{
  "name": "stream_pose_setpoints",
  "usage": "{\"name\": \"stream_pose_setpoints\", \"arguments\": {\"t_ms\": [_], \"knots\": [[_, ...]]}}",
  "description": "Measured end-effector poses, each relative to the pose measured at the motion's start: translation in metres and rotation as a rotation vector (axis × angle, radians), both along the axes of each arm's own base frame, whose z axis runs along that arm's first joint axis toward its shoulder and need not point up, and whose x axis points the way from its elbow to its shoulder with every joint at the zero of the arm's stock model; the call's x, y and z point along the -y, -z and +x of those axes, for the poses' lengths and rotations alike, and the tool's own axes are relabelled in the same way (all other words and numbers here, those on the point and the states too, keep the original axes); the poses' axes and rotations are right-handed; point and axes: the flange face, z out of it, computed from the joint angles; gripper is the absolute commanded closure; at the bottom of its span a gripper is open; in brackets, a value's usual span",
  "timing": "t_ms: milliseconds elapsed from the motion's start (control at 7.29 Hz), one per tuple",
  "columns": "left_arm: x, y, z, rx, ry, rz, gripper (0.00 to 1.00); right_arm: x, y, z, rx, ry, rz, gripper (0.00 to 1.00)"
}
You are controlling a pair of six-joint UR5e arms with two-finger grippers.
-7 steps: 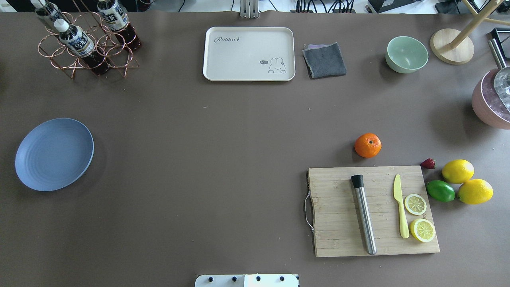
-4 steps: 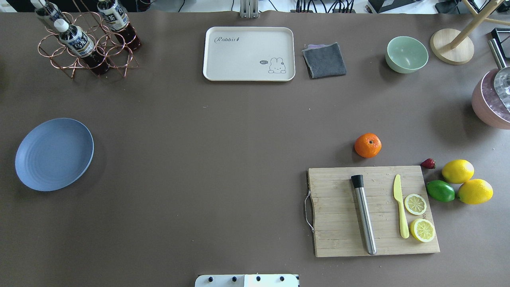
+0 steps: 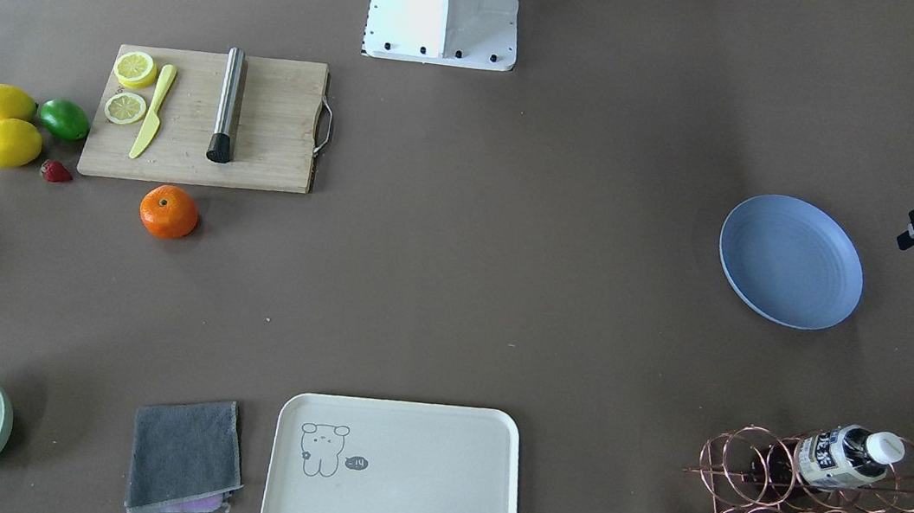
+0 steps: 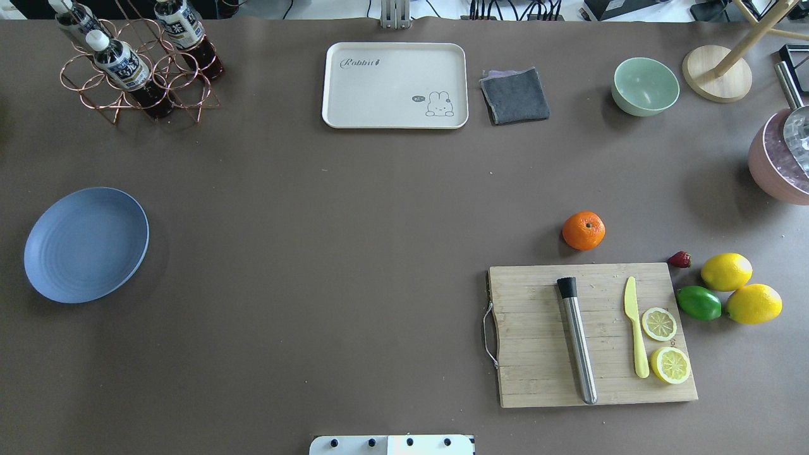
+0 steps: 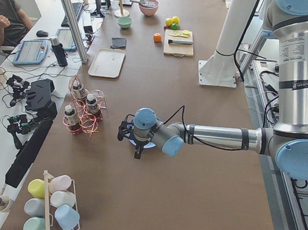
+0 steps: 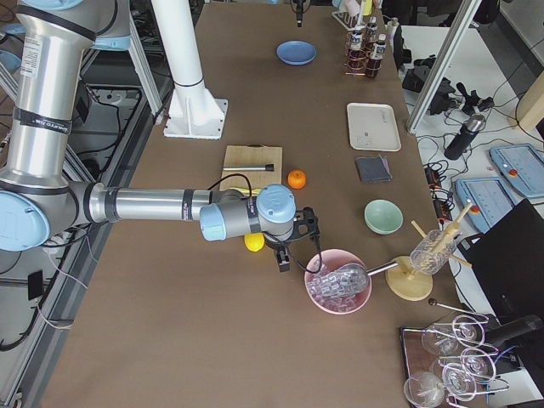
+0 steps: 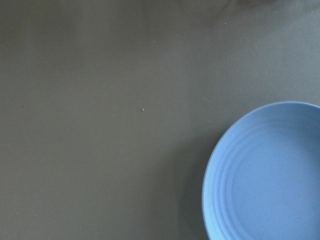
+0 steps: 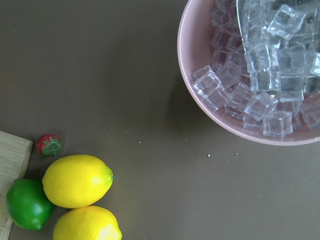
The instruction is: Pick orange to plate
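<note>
Brown table [image 4: 354,221], orange [image 4: 583,230] just beside cutting board [image 4: 537,341], plate [image 4: 86,244] well apart

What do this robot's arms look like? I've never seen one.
The left arm and right arm match: smooth silver tubes joined by rounded elbows with pale-blue caps. Small printed labels ring the upright segments, a thin black cable loops at the wrist, and the ends are black.

Open tabletop [image 4: 328,253] runs from the orange [image 4: 583,230] across the overhead view's middle to the plate [image 4: 86,244]. A cutting board [image 4: 537,354] lies just below the orange.
</note>
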Motion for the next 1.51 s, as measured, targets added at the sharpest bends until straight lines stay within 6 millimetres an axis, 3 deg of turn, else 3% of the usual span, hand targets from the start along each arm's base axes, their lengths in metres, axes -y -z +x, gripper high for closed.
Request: {"name": "stream_pose_setpoints", "arguments": {"t_ms": [274,823,960,1097,1508], "knots": [[0.001,-0.012,0.044,0.0,0.009,-0.007,0.12,0.0,-0.006,-0.003,0.001,-0.003,-0.022,0.0],[-0.008,-0.036,0.068,-0.007,-0.005,-0.021,0.34,0.0,-0.012,-0.01,0.003,0.01,-0.036,0.0],[-0.01,-0.038,0.072,-0.011,-0.008,-0.024,0.55,0.0,-0.011,-0.01,0.004,0.011,-0.036,0.0],[-0.012,-0.04,0.075,-0.014,-0.011,-0.022,1.0,0.0,-0.011,-0.01,0.005,0.012,-0.037,0.0],[-0.012,-0.035,0.078,-0.028,-0.011,-0.018,1.0,0.001,-0.011,-0.011,0.006,0.013,-0.037,0.0]]}}
